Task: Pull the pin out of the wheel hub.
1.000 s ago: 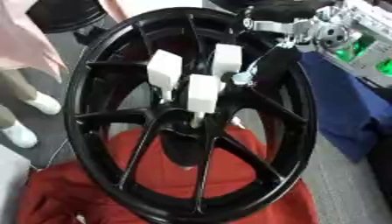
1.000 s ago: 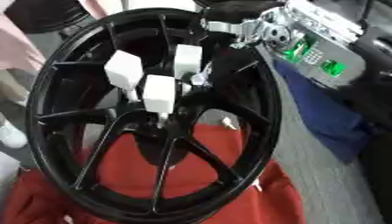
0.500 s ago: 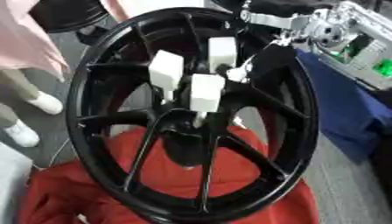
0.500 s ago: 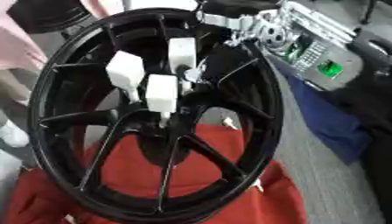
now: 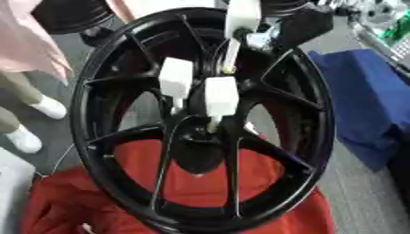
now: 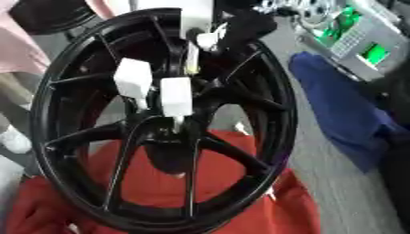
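White pin (image 5: 240, 18): sitting at the top centre of the frame, lifted above the hub, its thin stem pointing down toward the centre.
Right hand (image 5: 300, 25): reaching in from the upper right, dark fingers curling round the pin.
Other pins (image 5: 220, 96): two white blocks staying plugged in the hub at mid-frame.
Wheel hub (image 5: 120, 151): black, spoked, standing tilted on a red cloth (image 5: 80, 205).
Blue cloth (image 5: 364, 100): lying at the right edge.

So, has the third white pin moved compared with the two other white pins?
Yes. The third white pin has moved up and away from the two pins in the hub, toward the black wheel rim's top.
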### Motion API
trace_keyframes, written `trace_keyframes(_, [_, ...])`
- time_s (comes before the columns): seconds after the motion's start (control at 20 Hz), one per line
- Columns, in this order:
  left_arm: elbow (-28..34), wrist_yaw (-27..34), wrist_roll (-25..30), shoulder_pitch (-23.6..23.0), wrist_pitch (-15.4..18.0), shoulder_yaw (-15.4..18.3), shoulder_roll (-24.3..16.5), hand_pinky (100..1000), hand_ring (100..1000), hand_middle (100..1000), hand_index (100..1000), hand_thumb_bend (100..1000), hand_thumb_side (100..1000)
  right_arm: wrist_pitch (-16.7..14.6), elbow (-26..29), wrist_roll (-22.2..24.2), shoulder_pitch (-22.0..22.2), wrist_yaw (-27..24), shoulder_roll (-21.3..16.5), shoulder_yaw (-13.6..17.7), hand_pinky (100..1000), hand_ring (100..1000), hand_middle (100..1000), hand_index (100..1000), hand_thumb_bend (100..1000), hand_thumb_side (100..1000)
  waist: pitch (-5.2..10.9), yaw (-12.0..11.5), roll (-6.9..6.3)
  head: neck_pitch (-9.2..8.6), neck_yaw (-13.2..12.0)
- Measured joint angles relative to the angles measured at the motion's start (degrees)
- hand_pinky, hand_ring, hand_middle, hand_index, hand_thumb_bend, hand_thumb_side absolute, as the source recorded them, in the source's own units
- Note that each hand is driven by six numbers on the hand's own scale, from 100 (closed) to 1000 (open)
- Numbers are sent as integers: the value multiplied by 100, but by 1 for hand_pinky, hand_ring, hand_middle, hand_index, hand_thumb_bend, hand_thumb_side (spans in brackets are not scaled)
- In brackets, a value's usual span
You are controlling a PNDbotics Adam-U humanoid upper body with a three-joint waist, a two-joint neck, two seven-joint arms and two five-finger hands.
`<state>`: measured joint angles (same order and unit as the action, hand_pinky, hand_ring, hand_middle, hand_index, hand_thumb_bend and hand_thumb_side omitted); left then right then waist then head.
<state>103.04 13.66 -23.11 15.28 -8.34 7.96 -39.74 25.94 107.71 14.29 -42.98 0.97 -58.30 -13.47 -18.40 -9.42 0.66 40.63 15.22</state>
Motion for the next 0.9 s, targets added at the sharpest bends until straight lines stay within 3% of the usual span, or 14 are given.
trace_keyframes(0.25, [-1,0,-92,-140,30,111,-1,757,769,711,744,565,790,-26,-578,-473,614,-8,-269,776,892,737,460,496,100,261,5,191,-51,-44,-179])
trace_keyframes(0.4, [-1,0,-173,-221,47,185,-1,757,769,711,744,564,790,-82,-1038,-766,1086,191,-306,1253,891,750,490,528,100,269,6,298,-91,-52,-323])
trace_keyframes(0.6, [-1,0,-233,-271,72,244,-3,758,769,711,745,562,789,-316,-1629,-1131,1668,512,-238,1848,897,795,587,627,107,269,25,371,-134,-95,-446])
trace_keyframes(0.7, [-1,-1,-252,-282,80,254,-7,759,769,711,745,562,789,-472,-1906,-1316,1963,692,-147,2149,903,812,640,676,151,263,42,373,-136,-97,-478])
trace_keyframes(0.75, [-1,-1,-260,-289,84,258,-7,759,769,712,745,562,789,-552,-2031,-1405,2103,775,-93,2294,911,836,687,712,172,307,43,373,-137,-98,-491])
trace_keyframes(0.8, [-1,-1,-264,-298,85,267,-7,759,769,712,745,561,789,-631,-2141,-1481,2246,851,-34,2440,936,897,777,780,208,447,44,374,-138,-98,-505])
trace_keyframes(0.9, [-1,-1,-273,-316,81,281,-8,759,770,712,746,560,789,-797,-2288,-1556,2542,976,93,2734,950,924,804,811,136,617,64,373,-138,-98,-511])
